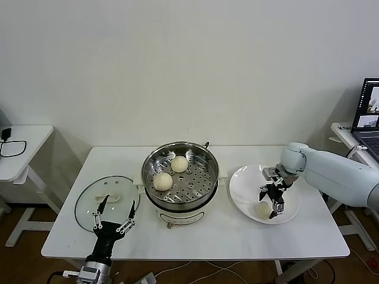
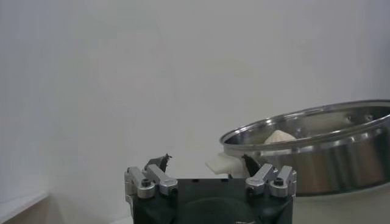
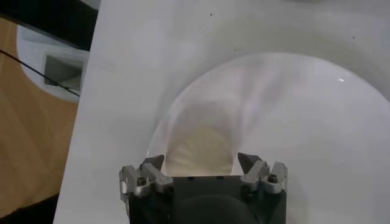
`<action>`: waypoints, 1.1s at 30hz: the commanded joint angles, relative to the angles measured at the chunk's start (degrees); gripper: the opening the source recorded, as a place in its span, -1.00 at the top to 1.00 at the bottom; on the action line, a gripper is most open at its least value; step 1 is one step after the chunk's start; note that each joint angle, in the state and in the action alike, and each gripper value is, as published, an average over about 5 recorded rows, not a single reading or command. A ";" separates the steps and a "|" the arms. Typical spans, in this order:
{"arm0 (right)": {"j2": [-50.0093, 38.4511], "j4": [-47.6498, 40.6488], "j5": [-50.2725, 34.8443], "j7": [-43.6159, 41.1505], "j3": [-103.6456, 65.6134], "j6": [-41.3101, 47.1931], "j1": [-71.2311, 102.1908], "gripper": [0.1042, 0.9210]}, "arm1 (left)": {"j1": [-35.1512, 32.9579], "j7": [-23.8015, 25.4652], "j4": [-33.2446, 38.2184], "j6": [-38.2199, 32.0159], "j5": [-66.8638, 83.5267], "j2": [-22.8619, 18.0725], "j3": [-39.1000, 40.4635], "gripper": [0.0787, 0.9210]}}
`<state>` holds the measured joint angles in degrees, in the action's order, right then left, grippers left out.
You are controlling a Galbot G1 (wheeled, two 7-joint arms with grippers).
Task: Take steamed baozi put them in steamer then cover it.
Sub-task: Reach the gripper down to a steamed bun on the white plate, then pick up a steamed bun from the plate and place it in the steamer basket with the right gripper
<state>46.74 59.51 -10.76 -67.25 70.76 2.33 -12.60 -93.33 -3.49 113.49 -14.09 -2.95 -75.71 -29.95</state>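
Observation:
Two cream baozi point(image 1: 163, 180) point(image 1: 179, 164) lie on the perforated tray of the steel steamer point(image 1: 204, 160) at the table's middle. One more baozi point(image 1: 263, 209) lies on the white plate point(image 1: 246, 183) to the right; in the right wrist view this baozi point(image 3: 200, 150) sits between the jaws. My right gripper point(image 1: 267, 198) point(image 3: 201, 162) is open, low over the plate, its fingers either side of that baozi. The glass cover point(image 1: 89, 198) with its white handle lies flat at the left. My left gripper point(image 1: 112, 216) point(image 2: 206, 163) is open and empty at the front left, beside the cover.
A white side table point(image 1: 18, 148) with a black cable stands at the far left. A laptop point(image 1: 370, 112) sits on another table at the far right. The steamer rim point(image 2: 317, 122) with a baozi top shows in the left wrist view.

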 commanded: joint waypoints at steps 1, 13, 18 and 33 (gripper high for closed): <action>0.33 -0.62 0.66 0.30 -0.45 -0.13 1.31 -0.70 | 0.04 -0.01 -0.10 -0.05 -0.01 0.04 -0.05 -0.77; -0.39 0.91 -0.08 -0.06 -0.35 -0.68 -2.83 -0.31 | 0.31 -0.09 0.01 0.06 0.03 0.21 -0.10 -0.77; -0.42 4.57 0.41 -1.78 -1.26 -5.09 -10.96 -0.28 | 0.40 -0.10 0.21 0.18 0.03 0.31 0.21 -0.77; 13.89 19.84 5.29 0.86 0.09 -28.04 -31.61 -0.30 | -0.40 -0.09 1.25 0.01 0.00 0.59 0.49 -0.77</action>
<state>52.99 70.75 -8.53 -67.67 70.81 -13.59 -33.78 -93.56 -3.59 114.55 -13.99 -2.94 -75.17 -29.44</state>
